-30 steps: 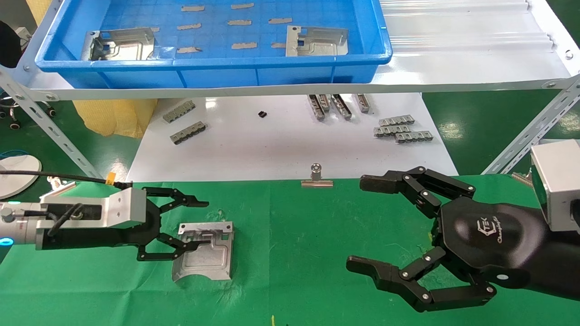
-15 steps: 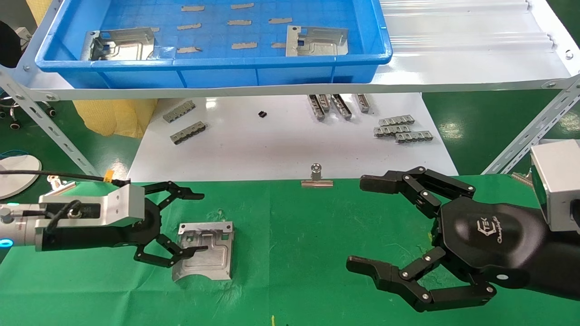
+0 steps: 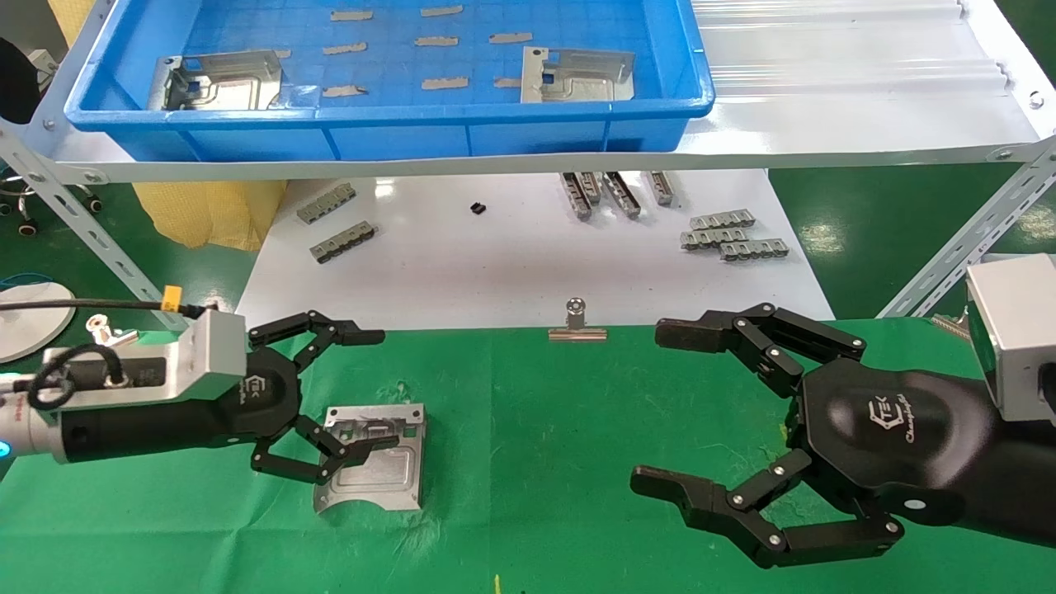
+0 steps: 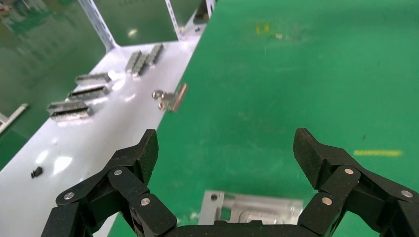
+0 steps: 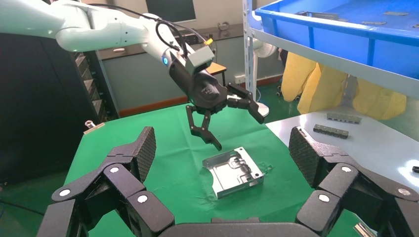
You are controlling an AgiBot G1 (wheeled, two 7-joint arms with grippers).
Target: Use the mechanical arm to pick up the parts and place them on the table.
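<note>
Blue bin holds 2 parts; left gripper and right gripper gape empty.

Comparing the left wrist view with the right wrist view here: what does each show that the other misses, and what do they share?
Only the left wrist view shows the whole binder clip at the edge of the white board. Only the right wrist view shows the blue bin on its shelf, and the left end effector from outside, open and raised above the part. Both show that part lying flat on the green table and toothed strips on the white board.
</note>
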